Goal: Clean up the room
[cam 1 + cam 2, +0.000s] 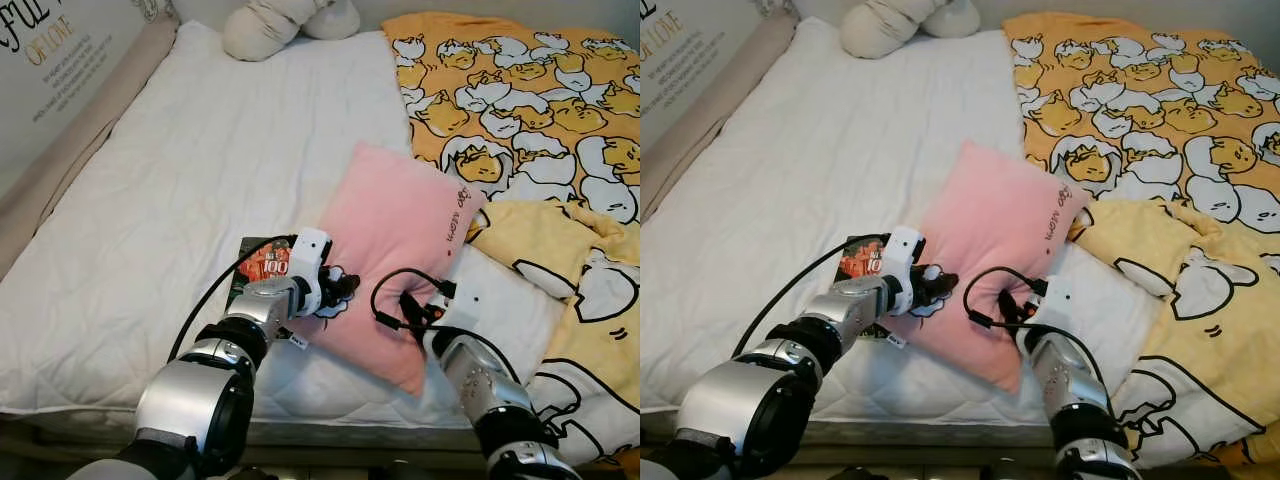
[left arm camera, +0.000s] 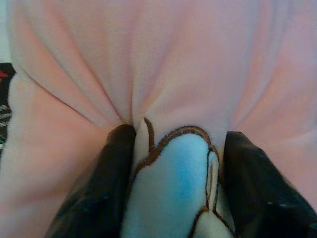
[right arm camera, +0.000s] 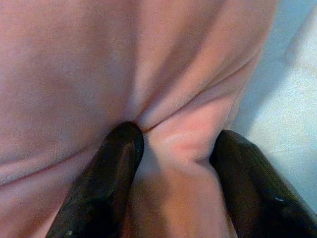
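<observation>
A white quilted mattress [image 1: 200, 180] is spreading across the bed. A beige plush toy [image 1: 285, 22] is lying at its head. A wall panel [image 1: 55, 55] with printed lettering is running along the left side.

The left gripper [image 1: 343, 287] pinches the pink pillow [image 1: 400, 235] at its near left edge, while the right gripper [image 1: 412, 308] presses into the pillow's near right part, apparently clamped on fabric. Just behind the left gripper's wrist lies a dark packet [image 1: 262, 265] on the white mattress [image 1: 200, 170].
</observation>
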`<state>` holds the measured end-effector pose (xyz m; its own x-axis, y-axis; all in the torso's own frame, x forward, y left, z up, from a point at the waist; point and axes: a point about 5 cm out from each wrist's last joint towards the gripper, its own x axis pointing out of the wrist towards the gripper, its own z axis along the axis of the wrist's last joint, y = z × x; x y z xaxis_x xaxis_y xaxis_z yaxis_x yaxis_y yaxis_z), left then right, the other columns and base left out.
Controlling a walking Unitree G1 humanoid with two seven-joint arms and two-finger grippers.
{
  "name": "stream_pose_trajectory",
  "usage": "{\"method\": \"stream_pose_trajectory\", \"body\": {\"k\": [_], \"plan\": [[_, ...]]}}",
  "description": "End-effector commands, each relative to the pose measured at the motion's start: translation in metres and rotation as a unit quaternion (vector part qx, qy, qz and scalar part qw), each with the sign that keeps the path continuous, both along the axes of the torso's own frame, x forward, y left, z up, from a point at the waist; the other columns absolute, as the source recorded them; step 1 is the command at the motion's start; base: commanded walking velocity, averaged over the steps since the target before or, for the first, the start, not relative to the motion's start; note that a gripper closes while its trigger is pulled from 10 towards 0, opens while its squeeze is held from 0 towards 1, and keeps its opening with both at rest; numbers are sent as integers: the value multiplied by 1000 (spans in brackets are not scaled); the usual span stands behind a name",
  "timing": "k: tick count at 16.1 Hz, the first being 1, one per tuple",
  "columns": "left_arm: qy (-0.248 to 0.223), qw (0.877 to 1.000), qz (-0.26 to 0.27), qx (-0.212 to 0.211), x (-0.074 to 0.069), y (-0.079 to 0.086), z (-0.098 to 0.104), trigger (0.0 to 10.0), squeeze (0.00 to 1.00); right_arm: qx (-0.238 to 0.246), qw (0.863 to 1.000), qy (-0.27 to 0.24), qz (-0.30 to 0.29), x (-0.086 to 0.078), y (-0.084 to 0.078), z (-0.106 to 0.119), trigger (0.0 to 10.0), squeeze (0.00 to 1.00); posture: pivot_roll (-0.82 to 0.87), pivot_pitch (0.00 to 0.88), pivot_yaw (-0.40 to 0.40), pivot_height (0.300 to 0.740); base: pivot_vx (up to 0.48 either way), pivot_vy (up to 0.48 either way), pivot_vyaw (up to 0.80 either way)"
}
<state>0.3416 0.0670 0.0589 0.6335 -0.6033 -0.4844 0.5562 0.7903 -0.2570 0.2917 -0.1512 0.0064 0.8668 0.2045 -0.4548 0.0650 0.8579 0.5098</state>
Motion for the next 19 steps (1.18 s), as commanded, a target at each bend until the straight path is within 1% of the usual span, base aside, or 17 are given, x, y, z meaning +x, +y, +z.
{"method": "stream_pose_trajectory", "body": {"k": [1, 3, 5, 6, 7, 9, 10, 11, 13, 14, 15, 16, 17, 18, 19], "plan": [[26, 999, 0, 30, -7, 9, -13, 0, 0, 32, 999, 25, 23, -4, 22, -9, 0, 0, -9, 54, 49, 740, 0, 0, 0], [17, 999, 7, 38, -5, 16, -11, 0, 0, 32, 998, 41, 28, -6, 30, -15, 0, 0, 22, 47, 59, 740, 0, 0, 0], [-2, 999, 18, 36, -1, 18, -7, 0, 0, 23, 998, 52, 28, -4, 32, -17, 0, 0, 36, 0, 68, 740, 0, 0, 0], [-13, 999, 26, 33, 1, 18, -5, 0, 0, 21, 998, 53, 25, -3, 31, -16, 0, 0, 34, 0, 69, 740, 0, 0, 0], [-42, 998, 51, 9, 3, 18, -2, 0, 0, 12, 999, 44, 12, 4, 24, -11, 0, 0, 29, 0, 71, 740, 0, 0, 0], [-50, 996, 68, -7, 1, 19, -3, 0, 0, 9, 999, 38, -2, 8, 16, -9, 0, 0, 38, 0, 67, 740, 0, 0, 0], [-64, 994, 81, -35, 2, 16, 0, 0, 0, 11, 1000, 23, -7, 12, 10, -4, 0, 0, 44, 0, 62, 740, 0, 0, 0], [-67, 994, 80, -42, 2, 15, 1, 0, 0, 12, 1000, 18, -10, 14, 9, -2, 0, 0, 44, 0, 61, 740, 0, 0, 0], [-86, 990, 85, -73, 8, 9, 13, 0, 0, 14, 1000, -6, -23, 23, 0, 9, 0, 0, 51, 0, 54, 740, 0, 0, 0], [-138, 982, 71, -108, 20, 1, 41, 0, 0, -1, 997, -79, -24, 44, -10, 40, 0, 0, 47, 0, 45, 740, 0, 0, 0], [-144, 981, 70, -110, 21, 0, 44, 0, 0, -3, 996, -85, -24, 46, -12, 43, 0, 0, 45, 0, 34, 740, 0, 0, 0], [-207, 966, 74, -138, 36, -1, 82, 0, 0, -14, 987, -157, -22, 64, -21, 79, 0, 0, 51, 0, 27, 740, 0, 0, 0], [-251, 953, 65, -156, 42, -2, 109, 0, 0, -33, 977, -210, -9, 72, -24, 106, 0, 0, 50, 0, 28, 740, 0, 0, 0], [-287, 942, 63, -163, 44, -1, 128, 0, 0, -47, 966, -255, -2, 77, -28, 133, 0, 0, 50, 0, 28, 740, 0, 0, 0], [-301, 937, 68, -165, 44, 2, 136, 0, 0, -65, 958, -279, 6, 78, -31, 147, 0, 0, 43, 0, 26, 740, 0, 0, 0]]}}
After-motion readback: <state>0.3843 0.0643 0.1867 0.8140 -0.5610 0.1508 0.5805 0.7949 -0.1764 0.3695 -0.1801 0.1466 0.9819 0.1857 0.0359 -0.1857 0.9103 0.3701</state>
